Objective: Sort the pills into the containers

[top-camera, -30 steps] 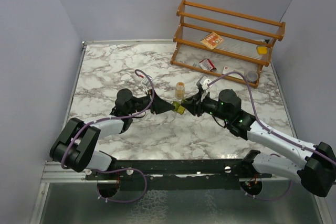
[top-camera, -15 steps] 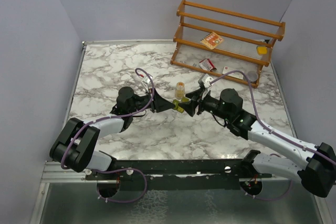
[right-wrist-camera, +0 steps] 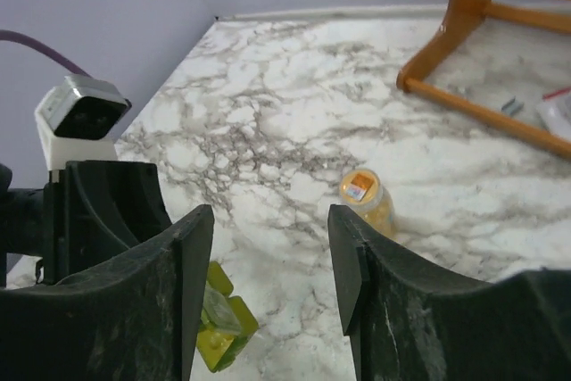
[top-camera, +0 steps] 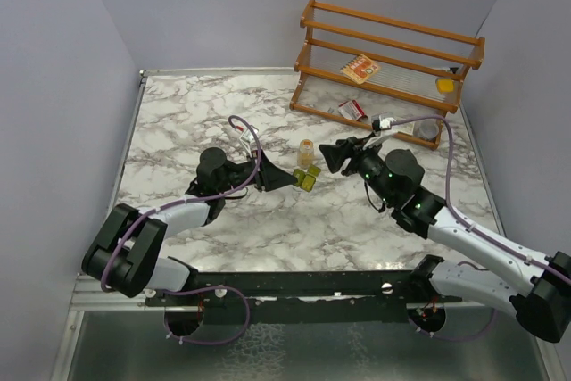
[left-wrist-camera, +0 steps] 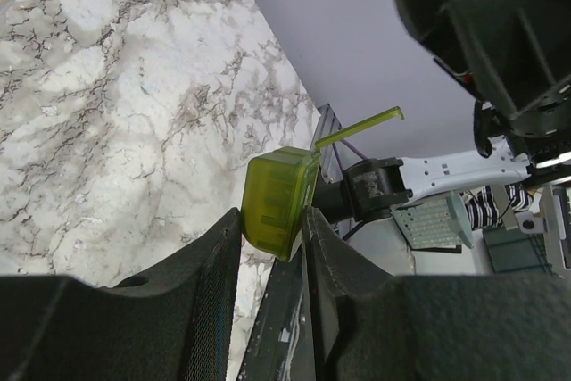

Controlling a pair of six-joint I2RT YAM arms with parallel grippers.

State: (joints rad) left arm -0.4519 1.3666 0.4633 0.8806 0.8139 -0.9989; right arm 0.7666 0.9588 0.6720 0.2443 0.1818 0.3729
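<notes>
The olive-green pill box (left-wrist-camera: 277, 201) hangs well above the marble, pinched at its near end by my left gripper (left-wrist-camera: 272, 225), which is shut on it. One thin lid flap (left-wrist-camera: 359, 128) stands open. From above, the box (top-camera: 310, 181) sticks out of the left gripper (top-camera: 296, 180) at mid-table. My right gripper (top-camera: 332, 156) hovers open just right of it, touching nothing. In the right wrist view the box (right-wrist-camera: 219, 329) shows by the left finger, and the right gripper (right-wrist-camera: 269, 252) is empty. A small clear bottle (right-wrist-camera: 367, 199) with yellow-orange contents stands upright behind; single pills cannot be made out.
A wooden rack (top-camera: 393, 60) stands at the back right with a red-and-white carton (top-camera: 359, 69) and a yellow block (top-camera: 444, 85) on it. Another carton (top-camera: 352, 111) and a grey roll (top-camera: 428, 131) lie under it. The bottle (top-camera: 306, 153) stands close behind both grippers.
My right gripper has opened, let go of the pill box and drawn back up and to the right. The left gripper still holds the box in the same place.
</notes>
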